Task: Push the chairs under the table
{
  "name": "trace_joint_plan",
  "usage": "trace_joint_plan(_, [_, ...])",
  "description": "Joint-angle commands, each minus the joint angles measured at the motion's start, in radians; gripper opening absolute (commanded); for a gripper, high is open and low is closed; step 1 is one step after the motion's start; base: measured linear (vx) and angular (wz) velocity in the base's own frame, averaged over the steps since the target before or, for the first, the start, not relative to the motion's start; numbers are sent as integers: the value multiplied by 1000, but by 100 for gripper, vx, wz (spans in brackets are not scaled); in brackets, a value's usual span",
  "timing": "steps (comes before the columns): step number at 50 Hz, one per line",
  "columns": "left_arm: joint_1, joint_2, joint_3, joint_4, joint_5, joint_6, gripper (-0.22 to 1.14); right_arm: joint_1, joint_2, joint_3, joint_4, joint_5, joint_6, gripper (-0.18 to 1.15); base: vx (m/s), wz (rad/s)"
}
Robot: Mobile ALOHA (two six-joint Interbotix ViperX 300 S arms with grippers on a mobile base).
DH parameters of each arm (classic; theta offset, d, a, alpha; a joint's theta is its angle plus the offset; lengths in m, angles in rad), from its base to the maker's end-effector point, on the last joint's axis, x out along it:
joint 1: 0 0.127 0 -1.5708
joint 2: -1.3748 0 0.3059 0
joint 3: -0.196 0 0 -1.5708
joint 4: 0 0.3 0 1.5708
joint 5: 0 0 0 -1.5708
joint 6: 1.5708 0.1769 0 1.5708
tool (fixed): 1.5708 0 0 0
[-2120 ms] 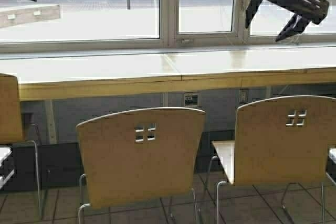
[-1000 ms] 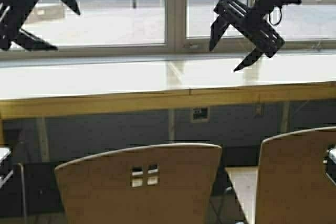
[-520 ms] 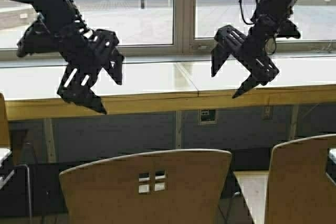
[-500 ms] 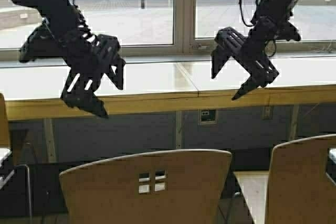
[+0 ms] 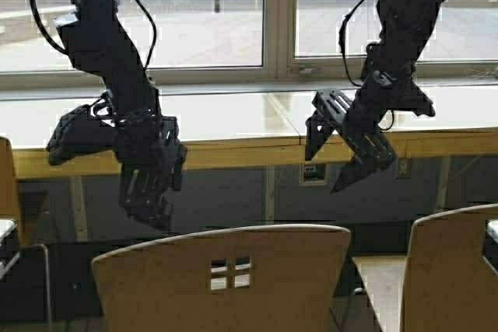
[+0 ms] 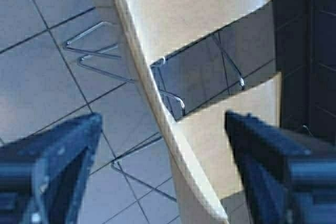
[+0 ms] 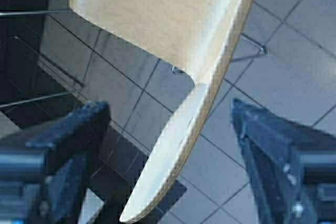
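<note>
The table (image 5: 233, 118) runs across the high view under the window, pale glossy top over a yellowish front edge. A light-brown chair (image 5: 226, 277) with four small square holes stands in front of it, backrest toward me. A second chair (image 5: 459, 270) is at the right, and a sliver of a third chair (image 5: 6, 184) at the left. My left gripper (image 5: 159, 192) hangs open just above the middle chair's backrest, left of centre. My right gripper (image 5: 323, 170) is open above its right end. In both wrist views the backrest (image 6: 199, 14) (image 7: 157, 9) rim lies between the spread jaws of the left gripper (image 6: 163, 119) and right gripper (image 7: 169, 107), untouched.
A dark wall with a socket plate (image 5: 313, 172) and a table leg (image 5: 78, 207) lie under the table. Grey floor tiles (image 6: 47, 35) and chrome chair legs (image 6: 100, 56) show below. A large window (image 5: 202, 13) is behind the table.
Both arms have come down from window height to just above the middle chair's backrest, jaws staying open. Earlier the robot drove closer, so the chairs sit lower in view.
</note>
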Motion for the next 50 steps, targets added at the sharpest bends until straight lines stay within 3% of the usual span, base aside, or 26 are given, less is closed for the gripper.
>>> trace_joint_plan(1, [0,43,-34,-6,-5,-28,100,2,25,-35,20,11,0,101,2,3])
trace_joint_plan(50, [51,365,-276,-2,11,-61,99,2,494,-353,98,107,-8,100,1,1])
